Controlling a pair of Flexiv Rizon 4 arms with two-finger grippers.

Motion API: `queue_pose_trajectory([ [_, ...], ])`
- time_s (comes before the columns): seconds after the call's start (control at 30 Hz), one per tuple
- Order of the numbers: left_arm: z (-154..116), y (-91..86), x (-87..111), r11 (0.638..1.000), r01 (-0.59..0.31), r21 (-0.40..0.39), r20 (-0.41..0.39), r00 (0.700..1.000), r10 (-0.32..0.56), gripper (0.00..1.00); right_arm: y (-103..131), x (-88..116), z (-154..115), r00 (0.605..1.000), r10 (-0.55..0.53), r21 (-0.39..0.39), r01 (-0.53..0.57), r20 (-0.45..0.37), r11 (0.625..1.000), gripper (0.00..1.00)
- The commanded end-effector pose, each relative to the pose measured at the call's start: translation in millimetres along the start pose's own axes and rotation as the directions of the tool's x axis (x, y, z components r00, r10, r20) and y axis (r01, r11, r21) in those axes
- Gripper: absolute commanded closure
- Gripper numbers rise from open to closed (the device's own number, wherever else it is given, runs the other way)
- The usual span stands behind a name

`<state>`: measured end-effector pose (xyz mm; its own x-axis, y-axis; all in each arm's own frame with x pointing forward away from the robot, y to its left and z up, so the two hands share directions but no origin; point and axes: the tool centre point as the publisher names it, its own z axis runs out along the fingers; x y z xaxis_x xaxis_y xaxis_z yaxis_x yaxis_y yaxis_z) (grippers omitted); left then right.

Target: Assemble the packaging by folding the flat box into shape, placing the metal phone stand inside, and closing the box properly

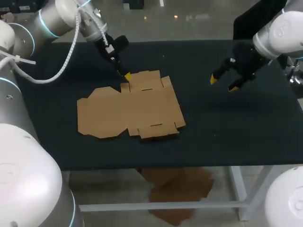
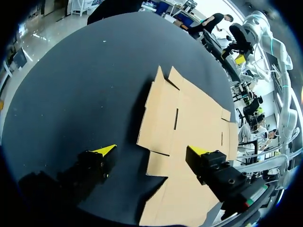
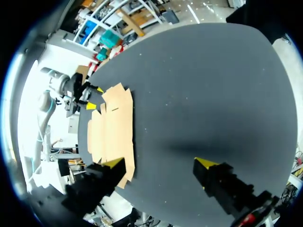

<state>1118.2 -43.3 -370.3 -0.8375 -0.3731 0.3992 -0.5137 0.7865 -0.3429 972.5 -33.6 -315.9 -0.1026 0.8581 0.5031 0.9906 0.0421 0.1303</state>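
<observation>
Robot lab; black workbench (image 1: 236, 132); left arm (image 1: 57, 19), right arm (image 1: 279, 30) alongside.

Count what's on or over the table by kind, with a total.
flat cardboard box: 1
tools: 2 (left tool, at the box's far edge; right tool, over bare table)
Total: 3
</observation>
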Motion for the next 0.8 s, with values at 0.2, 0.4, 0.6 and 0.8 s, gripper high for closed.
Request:
queue_pose_trajectory([
  [0.2, 0.3, 7.1, 2.5, 0.979, -0.004, 0.204, 0.001, 1.0, 0.004, 0.0, 0.1, -0.1, -0.1, 1.0, 0.0, 0.001, 0.0, -0.002, 1.0, 0.0],
  [0.4, 10.1, 5.4, 1.2, 0.962, 0.001, 0.274, -0.026, 1.0, 0.006, 0.0, 0.1, -0.1, -0.1, 1.0, 0.0, 0.001, 0.0, -0.002, 1.0, 0.0],
  [0.6, 16.3, 0.1, -3.8, 0.949, 0.012, 0.316, -0.013, 1.0, -0.009, 0.0, 0.1, -0.1, -0.1, 1.0, 0.0, 0.001, 0.0, -0.002, 1.0, 0.0],
  [0.8, 16.5, -8.3, -4.9, 0.94, -0.018, 0.341, -0.033, 0.999, 0.031, 0.0, 0.1, -0.1, -0.1, 1.0, 0.0, 0.001, 0.0, -0.002, 1.0, 0.0],
])
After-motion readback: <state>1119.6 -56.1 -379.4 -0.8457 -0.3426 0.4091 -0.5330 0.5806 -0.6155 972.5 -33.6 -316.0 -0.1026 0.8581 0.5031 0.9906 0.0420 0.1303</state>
